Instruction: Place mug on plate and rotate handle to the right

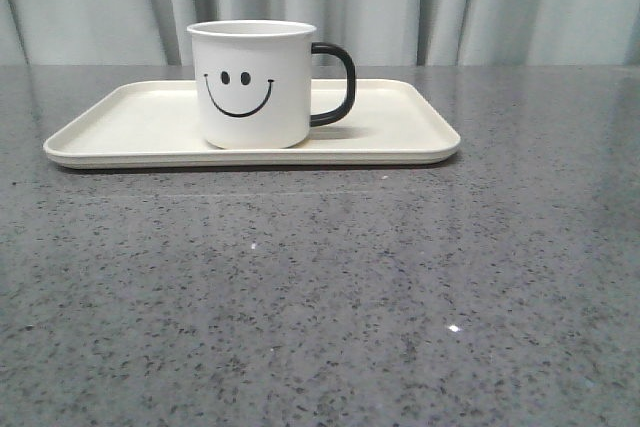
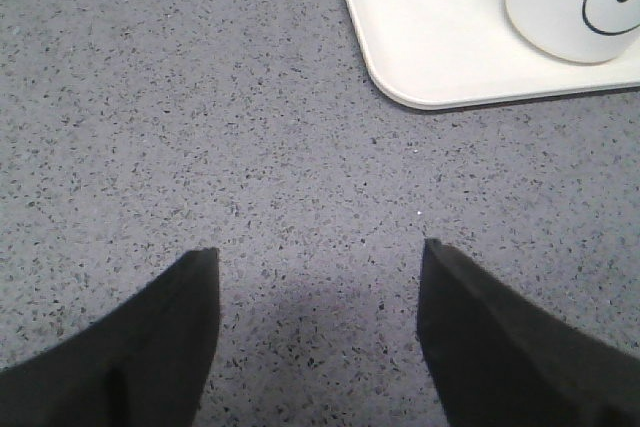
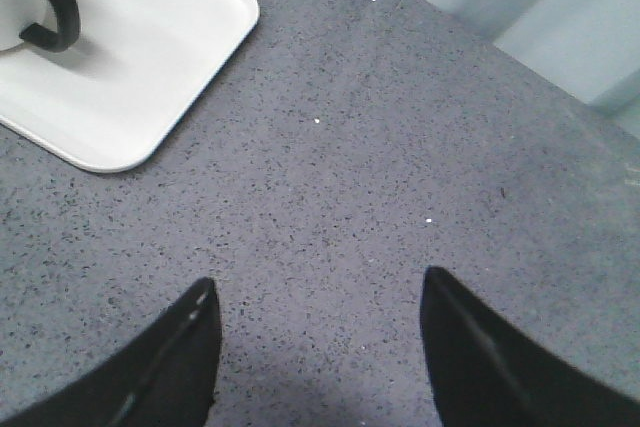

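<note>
- Both grippers hang spread and empty over bare table: the left gripper (image 2: 320, 277) near a plate corner, the right gripper (image 3: 318, 312) well off the opposite corner.
- On the plate (image 1: 130, 117) the mug (image 1: 252, 84) stands upright, its handle (image 1: 338, 84) pointing right, smiley face forward.
- To my eye the job looks finished; the only risk left is a careless arm sweep catching the plate's rim or the handle and twisting the mug off line.
</note>
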{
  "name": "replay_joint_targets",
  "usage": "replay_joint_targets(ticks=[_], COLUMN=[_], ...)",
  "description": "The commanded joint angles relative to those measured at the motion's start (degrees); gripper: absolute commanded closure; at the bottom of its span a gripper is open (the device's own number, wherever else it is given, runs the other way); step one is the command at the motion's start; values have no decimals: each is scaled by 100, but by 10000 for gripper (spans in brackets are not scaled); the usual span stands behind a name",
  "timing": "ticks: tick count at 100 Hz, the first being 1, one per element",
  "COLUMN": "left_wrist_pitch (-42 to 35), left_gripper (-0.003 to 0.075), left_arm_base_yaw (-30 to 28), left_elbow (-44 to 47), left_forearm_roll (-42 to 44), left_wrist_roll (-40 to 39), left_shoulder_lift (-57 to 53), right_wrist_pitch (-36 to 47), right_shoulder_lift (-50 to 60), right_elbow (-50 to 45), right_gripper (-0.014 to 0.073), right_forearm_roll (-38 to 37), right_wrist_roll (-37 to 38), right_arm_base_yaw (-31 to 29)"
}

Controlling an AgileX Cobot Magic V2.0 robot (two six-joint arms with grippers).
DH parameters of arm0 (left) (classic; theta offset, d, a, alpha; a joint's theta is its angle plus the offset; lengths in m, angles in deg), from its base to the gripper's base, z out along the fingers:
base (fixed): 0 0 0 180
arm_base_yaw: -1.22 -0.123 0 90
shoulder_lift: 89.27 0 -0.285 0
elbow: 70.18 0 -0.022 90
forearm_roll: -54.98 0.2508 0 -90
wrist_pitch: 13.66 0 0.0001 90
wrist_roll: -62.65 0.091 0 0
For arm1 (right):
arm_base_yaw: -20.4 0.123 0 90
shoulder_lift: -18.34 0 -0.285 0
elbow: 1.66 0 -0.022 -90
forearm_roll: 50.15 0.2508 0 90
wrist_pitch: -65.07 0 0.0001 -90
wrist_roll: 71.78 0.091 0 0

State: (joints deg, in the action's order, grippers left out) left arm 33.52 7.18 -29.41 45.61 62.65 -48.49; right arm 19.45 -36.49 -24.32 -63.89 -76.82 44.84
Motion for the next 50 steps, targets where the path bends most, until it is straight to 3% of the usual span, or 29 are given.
replay_joint_targets(ticks=[1, 17, 37, 50], left_wrist_pitch=[-357, -357, -335, -335], left_gripper=[292, 292, 292, 292], left_arm_base_yaw=[-6, -6, -6, -6], left_elbow=[-156, -156, -156, -156], left_forearm_roll=[-87, -87, -98, -98], left_wrist_roll=[-39, -39, -39, -39], left_shoulder_lift=[21, 21, 21, 21], right_wrist_pitch=[553, 753, 1022, 1067], right_shoulder_lift=[60, 60, 60, 60], right_elbow=[-51, -354, -557, -633], right_gripper=[146, 147, 148, 172], right_forearm_roll=[-173, -173, -102, 197], right_wrist_roll=[189, 344, 439, 438], right_arm_base_yaw=[-30, -147, -971, -1143])
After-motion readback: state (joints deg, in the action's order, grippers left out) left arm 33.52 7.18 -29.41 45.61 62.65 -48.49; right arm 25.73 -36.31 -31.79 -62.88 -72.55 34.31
